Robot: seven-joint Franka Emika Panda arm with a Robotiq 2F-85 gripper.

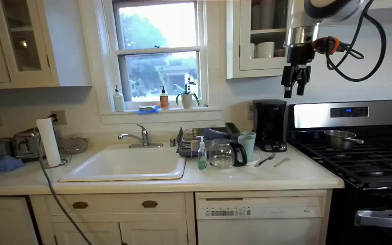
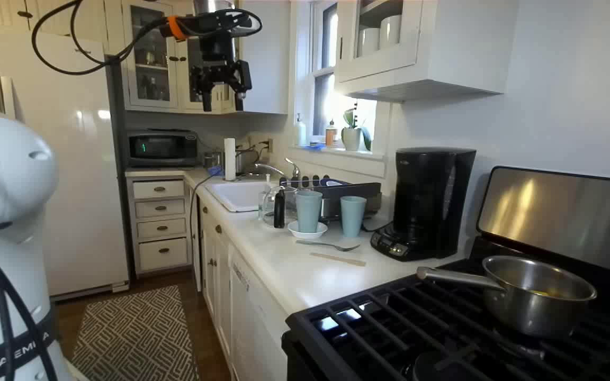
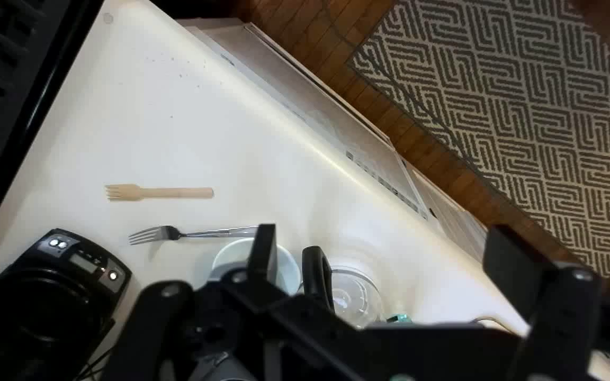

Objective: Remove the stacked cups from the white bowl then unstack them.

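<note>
Two pale blue-green cups stand upright and apart. One cup (image 1: 246, 149) (image 2: 309, 212) sits in the small white bowl (image 1: 256, 159) (image 2: 305, 233); the other cup (image 1: 252, 134) (image 2: 353, 218) stands on the counter beside it, nearer the coffee maker. I cannot tell whether either holds another nested inside. My gripper (image 1: 294, 92) (image 2: 223, 103) (image 3: 389, 259) is open and empty, high above the counter. In the wrist view a pale round rim (image 3: 287, 267) is partly hidden behind one finger; I cannot tell whether it is cup or bowl.
A glass jug (image 1: 221, 154) with dark handle and a soap bottle (image 1: 201, 156) stand by the bowl. A black coffee maker (image 2: 427, 206), dish rack (image 1: 192, 139), metal fork (image 3: 164, 233) and wooden fork (image 3: 159, 192) are nearby. A pot (image 2: 532, 296) sits on the stove. A cabinet (image 2: 421, 47) hangs above.
</note>
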